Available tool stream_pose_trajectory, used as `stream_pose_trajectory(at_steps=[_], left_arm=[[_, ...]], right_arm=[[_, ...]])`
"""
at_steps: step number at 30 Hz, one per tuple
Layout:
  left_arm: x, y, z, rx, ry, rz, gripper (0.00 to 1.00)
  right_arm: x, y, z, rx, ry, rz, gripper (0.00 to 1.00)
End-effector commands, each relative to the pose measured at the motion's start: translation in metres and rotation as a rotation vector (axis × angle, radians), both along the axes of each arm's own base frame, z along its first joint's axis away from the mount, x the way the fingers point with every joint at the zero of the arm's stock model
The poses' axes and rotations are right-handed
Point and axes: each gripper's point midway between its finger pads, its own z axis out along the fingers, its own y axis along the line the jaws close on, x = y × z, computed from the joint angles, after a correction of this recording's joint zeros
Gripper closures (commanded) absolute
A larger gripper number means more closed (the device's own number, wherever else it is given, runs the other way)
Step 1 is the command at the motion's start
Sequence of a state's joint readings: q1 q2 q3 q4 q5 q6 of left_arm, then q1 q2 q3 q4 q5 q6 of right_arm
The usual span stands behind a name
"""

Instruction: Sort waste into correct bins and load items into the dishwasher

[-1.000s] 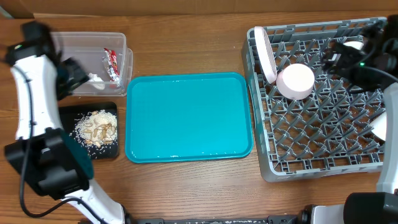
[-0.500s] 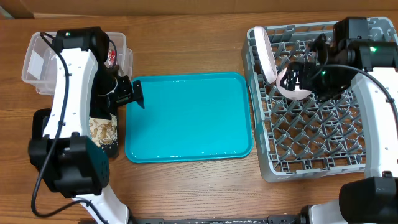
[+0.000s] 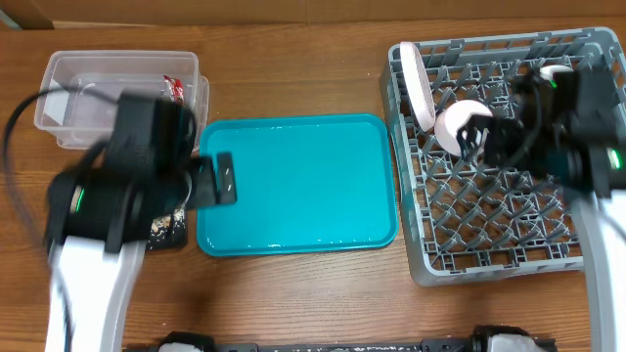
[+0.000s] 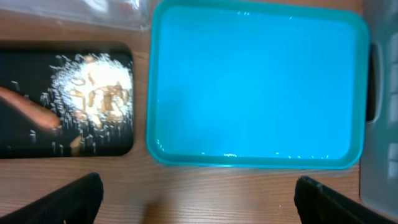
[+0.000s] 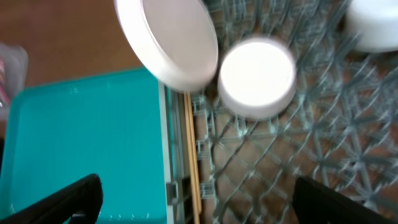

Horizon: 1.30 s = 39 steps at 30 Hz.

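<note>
- The desk (image 3: pixel 293 293) has nothing loose along its near edge. Both arms are smeared with motion in the overhead view.
- The left gripper (image 3: pixel 217 180) hangs over the left rim of the teal tray (image 3: pixel 293 186). Its fingers are spread wide with nothing between them.
- The black tray (image 4: pixel 18 62) lies toward the near-left corner, just beside the teal tray and largely under the left arm. It holds the rice scraps (image 4: pixel 96 93) in a heap, and the carrot (image 4: pixel 28 113) lies to their left.
- The teal tray sits mid-desk and is bare.
- The right gripper (image 3: pixel 481 139) hovers over the dish rack (image 3: pixel 489 244) at the right edge. Its jaws are wide apart and empty, next to a white bowl (image 3: pixel 455 119) that lies upside down on the pegs.
- The chopsticks (image 5: pixel 190 155) lie in the rack along its left wall.
- Further back, the plate (image 3: pixel 415 83) stands on edge at the rack's far-left corner. A second bowl (image 3: pixel 554 72) lies near its far-right corner.
- The clear tub (image 3: pixel 88 68) is at the far-left corner with the red wrapper (image 3: pixel 176 88) inside. The tissue cannot be made out.
- Judgement: the rice scraps are still on the black tray, so this is not yet the closing step.
- The next move calls for picking up the rice scraps from the black tray. Both arms should then lift clear, the right one high enough to miss the pegs and the bowl and the left one wide of the tub wall.
</note>
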<state>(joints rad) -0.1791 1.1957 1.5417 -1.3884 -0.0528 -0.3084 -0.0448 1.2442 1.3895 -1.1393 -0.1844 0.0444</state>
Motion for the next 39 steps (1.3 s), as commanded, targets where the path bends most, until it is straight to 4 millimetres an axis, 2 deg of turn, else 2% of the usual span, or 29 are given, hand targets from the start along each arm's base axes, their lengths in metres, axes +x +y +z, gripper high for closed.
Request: stream_pose_trajectory(at_steps=[1, 6, 11, 29, 31, 36, 39], left_arm=[[-0.022, 0.027, 0.009, 0.041, -0.155, 0.155, 0.0], [-0.045, 0.042, 0.016, 0.057, -0.269, 0.2, 0.0], [-0.058, 0.044, 0.013, 0.061, -0.254, 0.197, 0.0], [-0.06, 0.045, 0.008, 0.07, -0.224, 0.196, 0.0], [-0.06, 0.045, 0.008, 0.07, -0.224, 0.196, 0.0], [-0.06, 0.045, 0.008, 0.07, -0.224, 0.196, 0.0], [-0.06, 0.045, 0.008, 0.07, -0.224, 0.196, 0.0]], right_arm=[[-0.03, -0.014, 0.007, -0.041, -0.11, -0.092, 0.0], [-0.06, -0.022, 0.006, -0.076, -0.168, -0.137, 0.0], [-0.077, -0.021, -0.001, -0.076, -0.122, -0.135, 0.0], [-0.061, -0.022, -0.03, -0.081, 0.004, -0.132, 0.0], [-0.056, -0.021, -0.026, -0.076, -0.03, -0.131, 0.0], [-0.042, -0.015, -0.001, -0.054, -0.243, -0.112, 0.0], [-0.053, -0.012, 0.014, -0.044, -0.466, -0.105, 0.0]])
